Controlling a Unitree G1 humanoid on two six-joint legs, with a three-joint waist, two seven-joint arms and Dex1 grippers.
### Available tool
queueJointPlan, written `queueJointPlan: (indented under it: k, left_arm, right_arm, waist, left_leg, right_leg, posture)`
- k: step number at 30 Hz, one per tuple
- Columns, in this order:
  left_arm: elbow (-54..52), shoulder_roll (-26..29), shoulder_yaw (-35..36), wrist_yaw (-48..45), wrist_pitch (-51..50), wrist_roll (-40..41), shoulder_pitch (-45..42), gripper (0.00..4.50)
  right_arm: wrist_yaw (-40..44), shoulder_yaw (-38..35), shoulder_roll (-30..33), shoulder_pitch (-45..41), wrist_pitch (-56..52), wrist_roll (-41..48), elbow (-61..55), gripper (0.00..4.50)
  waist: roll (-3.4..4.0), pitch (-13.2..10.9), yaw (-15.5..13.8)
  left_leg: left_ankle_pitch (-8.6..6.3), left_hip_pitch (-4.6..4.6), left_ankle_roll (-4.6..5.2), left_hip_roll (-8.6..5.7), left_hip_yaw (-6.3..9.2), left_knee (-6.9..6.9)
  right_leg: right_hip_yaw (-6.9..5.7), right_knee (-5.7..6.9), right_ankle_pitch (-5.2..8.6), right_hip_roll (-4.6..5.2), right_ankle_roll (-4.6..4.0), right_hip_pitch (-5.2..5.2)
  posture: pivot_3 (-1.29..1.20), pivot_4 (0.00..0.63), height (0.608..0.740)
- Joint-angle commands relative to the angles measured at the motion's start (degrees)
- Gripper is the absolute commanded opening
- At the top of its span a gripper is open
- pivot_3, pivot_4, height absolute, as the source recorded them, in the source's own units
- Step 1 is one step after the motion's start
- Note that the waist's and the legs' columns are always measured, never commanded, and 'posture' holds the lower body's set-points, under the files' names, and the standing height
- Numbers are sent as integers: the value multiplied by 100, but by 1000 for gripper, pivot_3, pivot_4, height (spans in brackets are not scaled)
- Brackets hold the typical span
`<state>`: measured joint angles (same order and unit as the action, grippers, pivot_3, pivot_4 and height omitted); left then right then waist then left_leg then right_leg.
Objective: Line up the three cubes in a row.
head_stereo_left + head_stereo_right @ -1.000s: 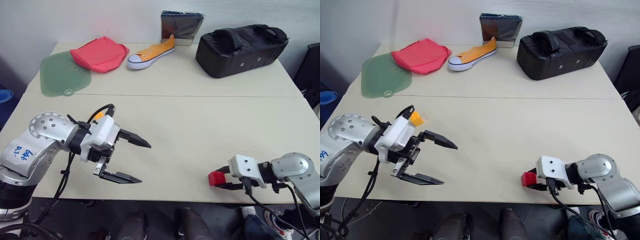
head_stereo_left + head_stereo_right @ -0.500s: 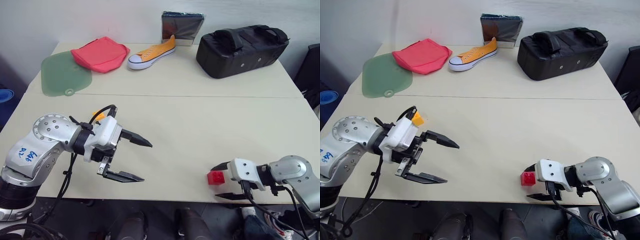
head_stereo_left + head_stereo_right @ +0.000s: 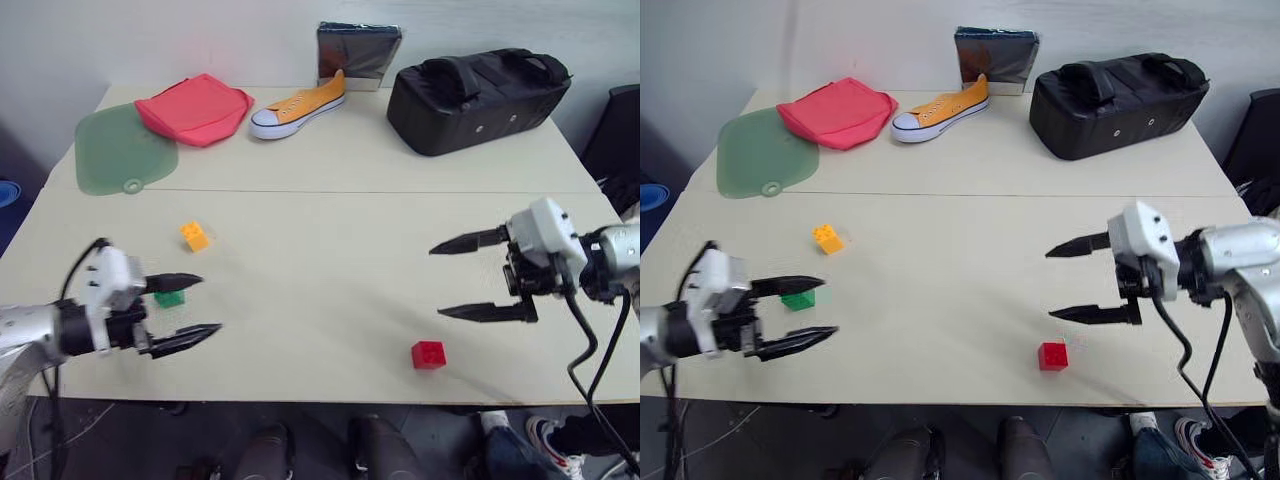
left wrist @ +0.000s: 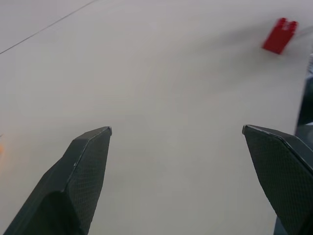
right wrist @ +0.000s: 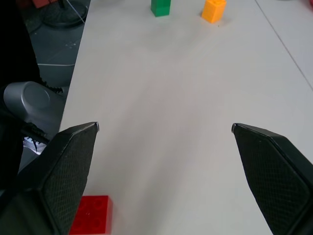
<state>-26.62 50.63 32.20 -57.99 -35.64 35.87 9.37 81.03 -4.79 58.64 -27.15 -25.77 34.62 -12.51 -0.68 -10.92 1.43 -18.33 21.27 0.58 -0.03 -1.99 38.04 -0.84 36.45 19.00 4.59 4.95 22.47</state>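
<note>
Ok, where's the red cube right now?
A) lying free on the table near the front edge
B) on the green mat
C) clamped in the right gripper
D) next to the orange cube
A: the red cube lies alone on the table, below the open right gripper.

Far table edge: green mat (image 3: 125, 152), red pouch (image 3: 196, 108), orange sneaker (image 3: 298, 103), black bag (image 3: 478, 85).

green cube (image 3: 169, 298) partly behind left gripper (image 3: 190, 307)

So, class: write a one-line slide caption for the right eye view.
Both open grippers, left and right, hover over the table; red, green and orange cubes lie apart.
</note>
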Motion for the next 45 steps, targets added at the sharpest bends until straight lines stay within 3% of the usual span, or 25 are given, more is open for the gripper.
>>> queueJointPlan:
  k: [1, 4, 9, 15, 25, 36, 39, 45]
  left_arm:
    - [-166, -527, 1153, 398, 76, -179, 958, 4500]
    - [-55, -1134, 1635, 692, 266, -288, 1633, 4500]
    - [142, -1544, 1667, 1005, 625, -546, 1951, 4500]
    - [-249, -1964, 1129, 2441, -118, -193, 930, 4500]
    - [-475, -2751, -43, 4879, -1258, -721, -524, 4500]
    - [0, -3300, -667, 5843, -1797, -1007, -1351, 4500]
    - [-180, -3440, -751, 5901, -2002, -926, -1262, 3953]
    - [-185, -3438, -753, 5906, -2005, -987, -1200, 2204]
  right_arm:
    - [184, 197, -129, -397, 108, -78, 267, 4484]
    - [230, 338, -247, -582, 187, -163, 390, 4484]
    - [255, 394, -318, -621, 182, -190, 357, 4484]
    - [214, 400, -358, -648, 99, -133, 215, 4484]
    - [49, 385, -479, -445, -41, -49, -235, 4484]
    - [-136, 380, -589, -460, -225, 91, -482, 4484]
    - [-184, 395, -615, -478, -206, 76, -500, 4500]
    - [-233, 392, -638, -431, -192, 53, -529, 4500]
  waist:
    - [0, 0, 10]
    - [0, 0, 13]
    - [-1, 0, -24]
    - [-4, 3, -64]
    - [-9, 6, -32]
    - [-13, 7, -84]
    - [-14, 8, -120]
    - [-14, 8, -144]
  left_leg:
    - [-4, 1, 3, -1, -1, -2]
    - [-11, 4, 7, 0, -3, -3]
    - [-22, 5, 19, -1, -2, -4]
    - [-34, 4, 37, -2, 2, -3]
    - [-21, 6, 3, -2, -2, 1]
    - [-19, 5, -1, -4, -6, 8]
    - [-19, 5, -1, -4, -6, 8]
    - [-18, 5, -1, -5, -5, 9]
  right_leg:
    - [1, -3, 0, 1, 0, 0]
    - [1, -16, 0, 2, 0, 0]
    - [-2, -22, 0, 3, 0, -2]
    - [-6, -19, -3, 8, -2, -3]
    - [-5, -9, -5, 0, 3, 0]
    - [-3, -1, -6, -4, 5, 0]
    - [-3, -1, -6, -4, 5, 0]
    - [-3, -2, -6, -3, 5, -1]
  posture:
    - [0, 150, 740]
    - [0, 150, 740]
    - [0, 150, 740]
    - [0, 150, 740]
    - [0, 150, 740]
    - [0, 150, 740]
    - [0, 150, 740]
    - [0, 150, 740]
